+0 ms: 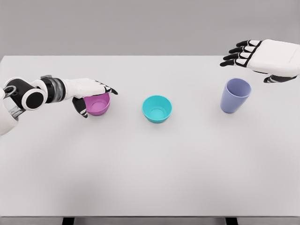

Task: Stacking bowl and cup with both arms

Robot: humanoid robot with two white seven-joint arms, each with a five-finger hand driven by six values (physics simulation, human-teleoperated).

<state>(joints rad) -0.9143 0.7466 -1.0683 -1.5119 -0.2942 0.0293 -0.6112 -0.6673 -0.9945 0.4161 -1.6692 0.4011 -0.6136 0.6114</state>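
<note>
1. Head view. 3 vessels sit in a rough row on the white table (pixel 150 178). Landmark: the teal bowl (pixel 157 108), upright and untouched at the middle.
2. The pink bowl (pixel 98 104) stands left of the teal bowl, near but apart from it. The lavender cup (pixel 235 95) stands right of the teal bowl, further off and upright.
3. Step in hand, as judged: the first grasp. Nothing is stacked yet; all 3 vessels sit on the table.
4. Left hand (pixel 91 91): the arm comes in low from the left, forearm about level. The fingers lie over the pink bowl's far rim and the thumb hooks down its near left wall. The hand is part-closed around the bowl; whether the grip is firm cannot be told, and the bowl does not look lifted.
5. Right hand (pixel 262 57): it hovers above and behind the lavender cup, palm down, fingers extended and pointing toward the teal bowl's side. It holds nothing and does not touch the cup.
6. Next move, as judged: the left hand needs to firm its pinch, lift the pink bowl clear and carry it right to the teal bowl. The right hand must drop and wrap the cup's wall without tipping it.
</note>
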